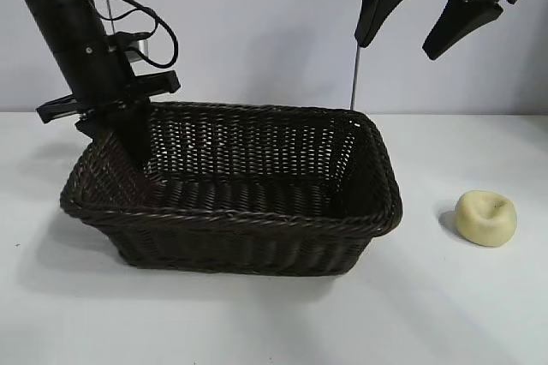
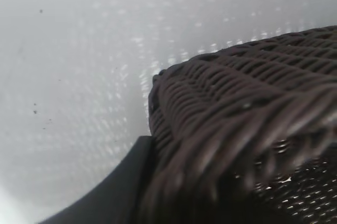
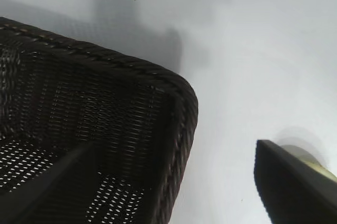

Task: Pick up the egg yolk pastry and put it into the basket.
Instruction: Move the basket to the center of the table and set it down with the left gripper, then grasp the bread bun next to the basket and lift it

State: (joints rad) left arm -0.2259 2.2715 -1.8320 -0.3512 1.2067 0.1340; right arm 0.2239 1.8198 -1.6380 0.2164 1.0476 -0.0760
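The left gripper (image 1: 120, 129) sits at the basket's (image 1: 257, 228) left rim; whether its fingers grip the rim, I cannot tell. The right gripper (image 1: 426, 18) hangs spread above. The basket is dark woven wicker with a braided rim. The pale, matte, dimpled pastry (image 1: 485, 218) lies on the white table (image 1: 462, 314), right of the basket.

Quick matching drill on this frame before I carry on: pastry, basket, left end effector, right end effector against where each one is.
Things:
1. egg yolk pastry
2. basket
3. left end effector
4. right end effector

Places:
A. raised, jaws open, above the basket's right end
B. mid-table, nothing visible inside
C. on the table, right of the basket
D. down at the basket's left wall

Pairs: 1-C, 2-B, 3-D, 4-A
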